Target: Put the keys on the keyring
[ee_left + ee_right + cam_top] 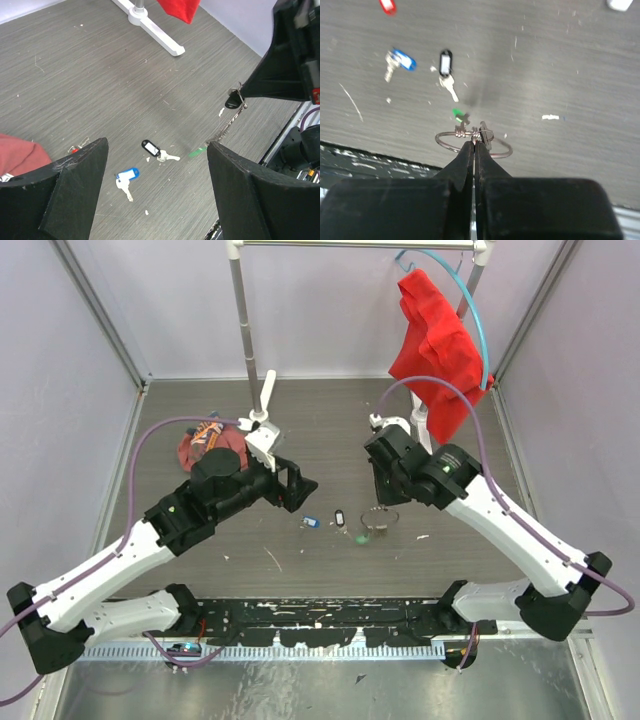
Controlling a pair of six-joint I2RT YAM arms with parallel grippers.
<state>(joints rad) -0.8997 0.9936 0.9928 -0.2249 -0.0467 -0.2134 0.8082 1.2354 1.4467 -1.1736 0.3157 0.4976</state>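
Light is bright, even and diffuse, falling from overhead. The top view is sharp across the table (330, 430), with only soft, faint shadows under the arms (110, 570). The left wrist view is crisp on the keys (150, 147), though the black left fingers (75, 190) show little surface detail. The right wrist view is softest: the keys are blurred, the keyring (447, 133) is slightly clearer, and a dim shadow streak lies on the table beyond it.
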